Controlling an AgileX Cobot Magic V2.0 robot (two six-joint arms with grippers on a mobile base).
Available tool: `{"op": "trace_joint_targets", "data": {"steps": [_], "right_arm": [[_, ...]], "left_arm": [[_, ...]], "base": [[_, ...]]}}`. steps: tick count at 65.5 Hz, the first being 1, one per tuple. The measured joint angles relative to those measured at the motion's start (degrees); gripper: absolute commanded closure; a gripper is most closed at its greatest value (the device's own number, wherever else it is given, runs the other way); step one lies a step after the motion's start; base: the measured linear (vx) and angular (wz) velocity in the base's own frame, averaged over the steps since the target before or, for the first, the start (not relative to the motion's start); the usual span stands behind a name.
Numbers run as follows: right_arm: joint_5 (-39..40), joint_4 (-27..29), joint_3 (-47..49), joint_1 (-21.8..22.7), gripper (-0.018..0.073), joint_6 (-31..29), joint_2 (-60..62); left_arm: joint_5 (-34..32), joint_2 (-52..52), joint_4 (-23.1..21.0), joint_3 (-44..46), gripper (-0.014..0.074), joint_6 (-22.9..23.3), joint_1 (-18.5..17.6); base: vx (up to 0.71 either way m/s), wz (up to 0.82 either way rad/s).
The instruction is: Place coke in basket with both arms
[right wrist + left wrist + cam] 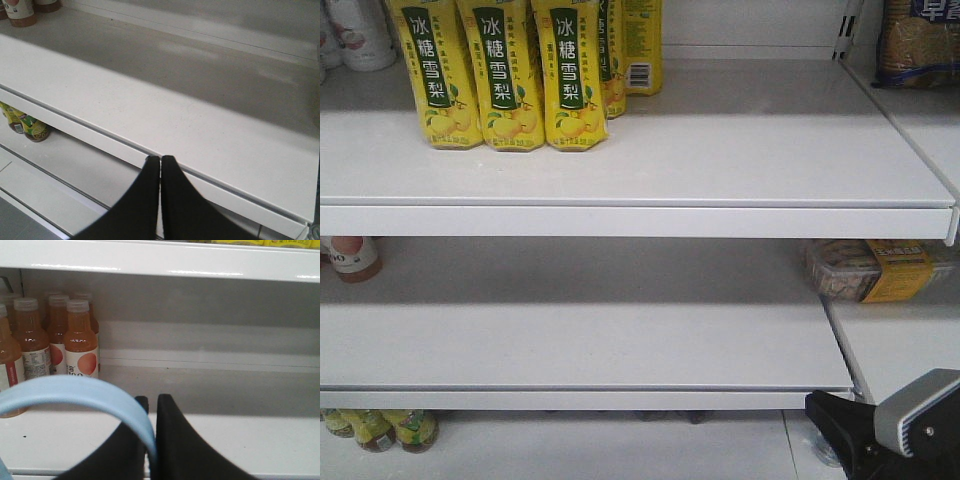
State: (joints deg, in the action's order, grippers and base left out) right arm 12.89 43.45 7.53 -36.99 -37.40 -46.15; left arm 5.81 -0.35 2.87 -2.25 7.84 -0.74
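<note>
- I am looking at white shelves point(650, 160) from the front view, smooth matte boards with squared front lips, running level across the picture
- On the top board the yellow pear-drink bottles point(505, 75) are standing upright in a tight row, glossy wrappers with dark green label panels and pear pictures
- At the right of the middle board a clear plastic snack tray point(865, 270) with a yellow band is lying flat
- I am not seeing the coke in any of the three views, so I cannot tell where it is, which way its neck is pointing or how its long axis is lying
- Of the basket I am seeing only its handle point(85, 400), a smooth light blue plastic band arching from the lower left edge of the left wrist view up and over to the fingers
- The left gripper point(151, 440) is clamping on that handle: the blue band is running down into the narrow slit between the two black pointed fingers point(185, 450), which are smooth and matte
- Behind it, orange-pink juice bottles point(80, 340) with pale caps are standing upright on the shelf, well apart from the gripper
- The right gripper point(160, 195) is hanging in front of a shelf edge with its tapered black fingertips pressed together and nothing between them
- In the front view, a black arm part with a rounded silver-grey block point(918, 415) is showing at the bottom right corner
</note>
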Motion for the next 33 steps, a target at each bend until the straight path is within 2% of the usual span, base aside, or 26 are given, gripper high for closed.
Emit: {"op": "trace_joint_targets", "data": {"steps": [33], "right_arm": [[0.0,0.0,0.0,0.0,0.0568,0.0,0.0]], "left_arm": [[0.0,0.0,0.0,0.0,0.0603,0.0,0.0]], "base": [[0.0,0.0]]}}
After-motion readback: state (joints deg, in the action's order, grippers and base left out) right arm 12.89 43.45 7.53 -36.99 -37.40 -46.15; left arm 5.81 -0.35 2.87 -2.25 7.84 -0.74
